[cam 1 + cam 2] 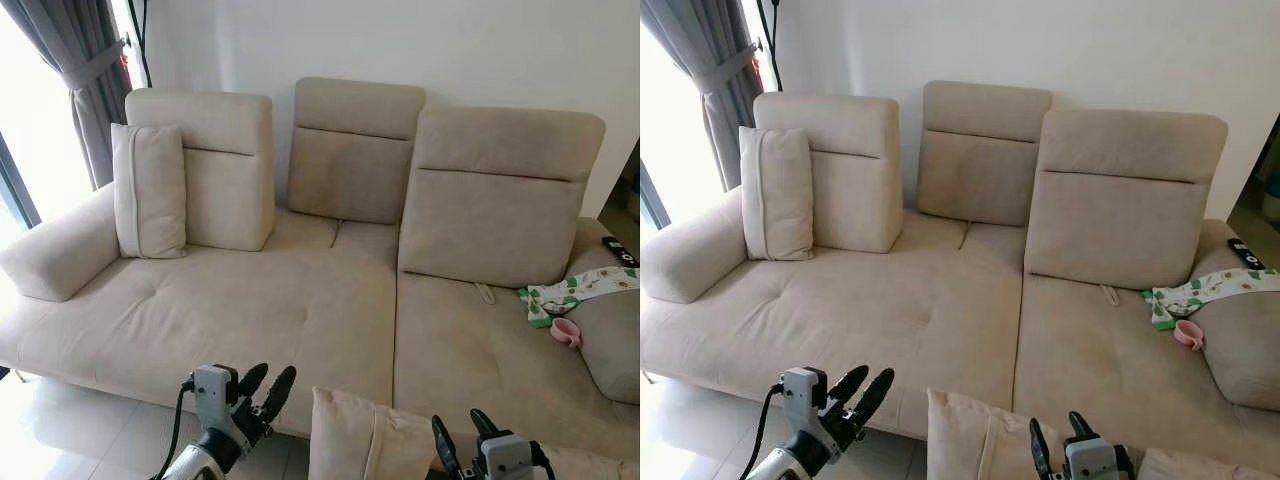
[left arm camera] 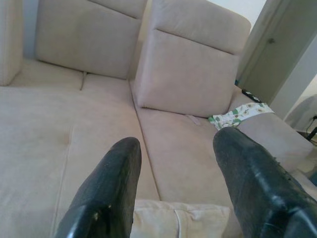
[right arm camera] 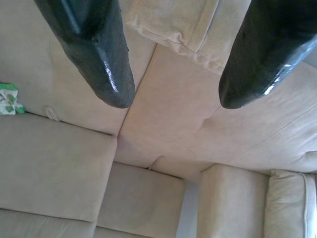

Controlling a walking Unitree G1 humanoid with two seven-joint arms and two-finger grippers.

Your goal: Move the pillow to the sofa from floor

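Observation:
A beige pillow [image 1: 360,440] stands at the bottom middle of the eye views, just in front of the sofa's front edge. It sits between my two grippers. My left gripper [image 1: 270,380] is to its left, open, fingers pointing at the seat. In the left wrist view the pillow's top edge [image 2: 183,218] lies low between the black fingers [image 2: 111,183]. My right gripper [image 1: 458,422] is at the pillow's right side, open. In the right wrist view, a pillow corner [image 3: 173,25] shows between its fingers. The beige sofa [image 1: 300,300] spreads wide ahead.
A second pillow [image 1: 148,190] leans upright at the sofa's left end. A green and white cloth [image 1: 575,292], a pink cup [image 1: 566,332] and a black remote [image 1: 620,250] lie at the right end. Grey curtain [image 1: 80,70] hangs far left; white tile floor [image 1: 80,430] below.

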